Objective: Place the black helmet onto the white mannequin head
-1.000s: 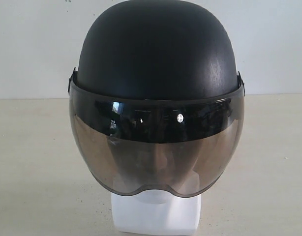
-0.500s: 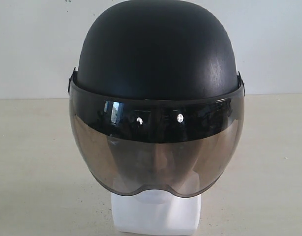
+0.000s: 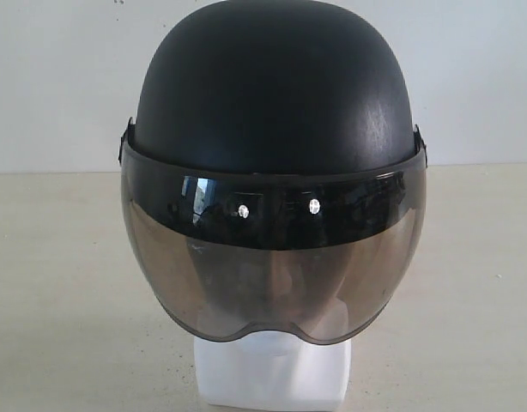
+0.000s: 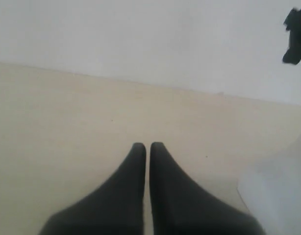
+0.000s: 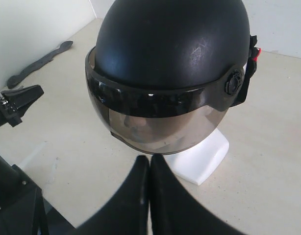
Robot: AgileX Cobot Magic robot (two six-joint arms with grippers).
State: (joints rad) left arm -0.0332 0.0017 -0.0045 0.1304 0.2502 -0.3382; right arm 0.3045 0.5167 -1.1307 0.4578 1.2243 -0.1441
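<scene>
Exterior view sets the black helmet (image 3: 276, 86) squarely on the white mannequin head (image 3: 272, 378); the shell sits upright over the crown, and the smoky visor (image 3: 272, 275) hangs down over the face, so only the blocky neck base shows bare under the visor's lower edge; the helmet's rim stands out wider than the head on both sides; to either side of the head the pale table (image 3: 57, 300) lies open as far as the line where it meets the white wall (image 3: 57, 77) behind the head; neither gripper shows in this view. Right wrist view adds the right gripper (image 5: 149, 159) in front of the head and apart from the visor, its fingers pressed together on nothing; it also shows a round pivot knob (image 5: 234, 82) at the helmet's side, a flat dark strip (image 5: 40, 63) lying on the table by the wall, well apart from the head, and a black machine part (image 5: 18, 100) off to one side of the head with open table between. Left wrist view shows the left gripper (image 4: 148, 147), fingers clenched with only a hairline slit between them and gripping nothing, over bare table running to the wall's foot; a blurred pale shape (image 4: 278, 196) at the frame's edge may be the head's base, but I cannot tell.
</scene>
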